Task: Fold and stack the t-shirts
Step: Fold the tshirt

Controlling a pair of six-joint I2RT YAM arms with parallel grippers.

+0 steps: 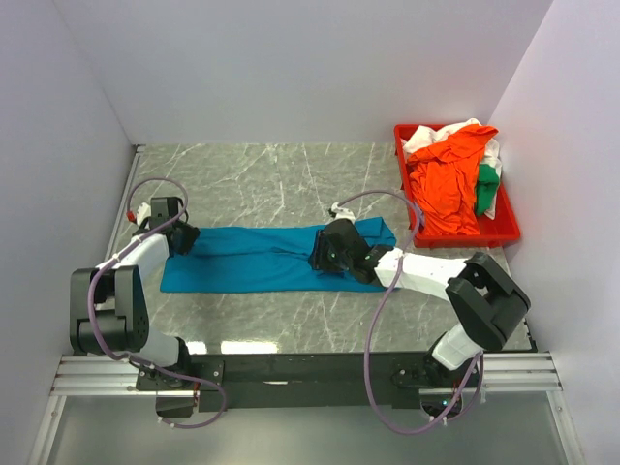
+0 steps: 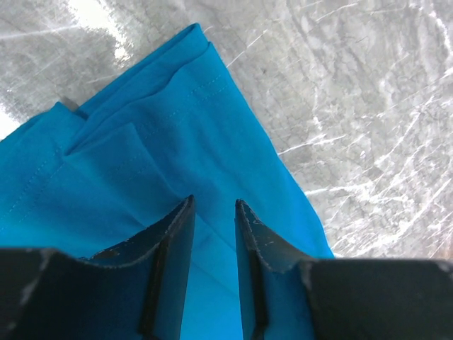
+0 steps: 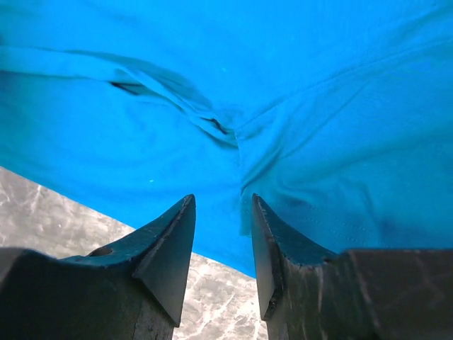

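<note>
The teal-blue t-shirt [image 1: 252, 260] lies flat on the marble table as a long folded strip running left to right. My left gripper [image 1: 184, 239] sits over its left end. In the left wrist view the left gripper [image 2: 214, 202] is open by a narrow gap, with layered teal cloth [image 2: 163, 127] below and nothing pinched. My right gripper [image 1: 320, 254] is over the strip's right part. In the right wrist view the right gripper [image 3: 223, 198] is open just above the creased cloth [image 3: 283, 85] near its edge.
A red tray [image 1: 511, 231] at the back right holds an orange shirt [image 1: 446, 184], a white one [image 1: 436, 136] and a green one [image 1: 487, 189]. Grey walls close in the table on three sides. Bare marble [image 1: 271, 184] lies behind the strip.
</note>
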